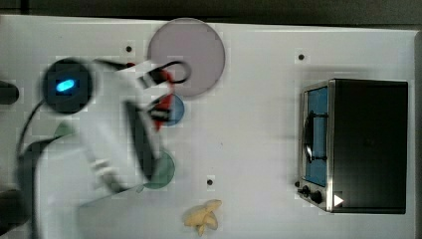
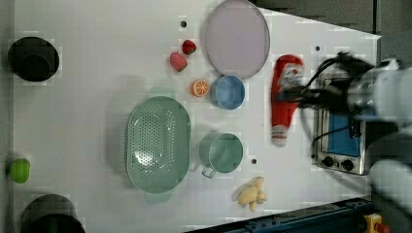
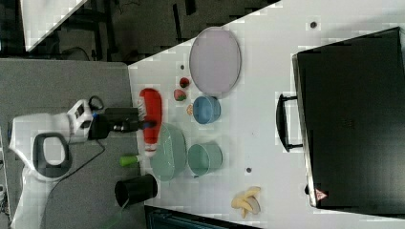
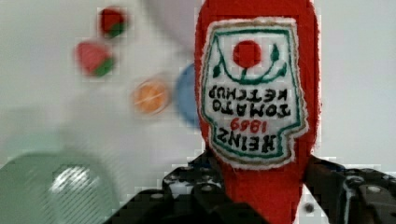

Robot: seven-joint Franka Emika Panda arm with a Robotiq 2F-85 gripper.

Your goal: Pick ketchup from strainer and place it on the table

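Overall, the white bench (image 2: 97,73) carries most things in the scene. At the left view's right stands a toaster oven (image 2: 340,141) with a blue door panel. A pale purple round plate (image 2: 236,38) lies near the left view's top edge. The pale green strainer (image 2: 158,144) sits near the middle of the bench, and its perforated bottom is bare. Just beside it, toward the left view's right, stands a green cup (image 2: 222,152); a blue cup (image 2: 228,92) stands between that cup and the plate.

The arm (image 3: 52,138) reaches in from the right view's left. Its claw (image 2: 297,95) is clenched on the ketchup (image 2: 285,99) across the bottle's middle; the bottle hangs clear of the strainer, above the bench. In the wrist view the label (image 4: 252,93) faces the camera, with a dark finger (image 4: 345,186) at each side of the red body.

A banana (image 2: 251,193) lies near the bench edge. Two strawberries (image 2: 179,61) and an orange slice (image 2: 199,88) lie near the blue cup.
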